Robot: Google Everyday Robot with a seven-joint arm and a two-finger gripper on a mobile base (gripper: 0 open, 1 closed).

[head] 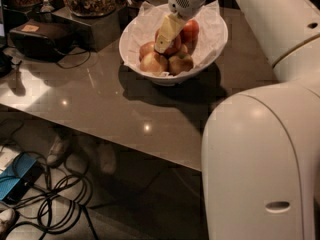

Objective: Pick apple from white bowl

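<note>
The white bowl [212, 44], lined with crinkled white paper, stands on the grey table at the top middle of the camera view and holds several apples. My gripper [162, 46] reaches down into it from above, its yellowish tip at the left middle of the pile. It lies across a dark-red apple [175, 45] and hides most of it; no sticker shows. A brighter red apple [190, 30] sits behind it. Yellow-pink apples [152, 63] lie at the front.
My white arm and body [260, 159] fill the right side. A dark box with jars of snacks [92, 6] and a black device [37, 36] stand left of the bowl. Below the table's front edge [150, 151] are cables [55, 199], shoes and a blue object [17, 179].
</note>
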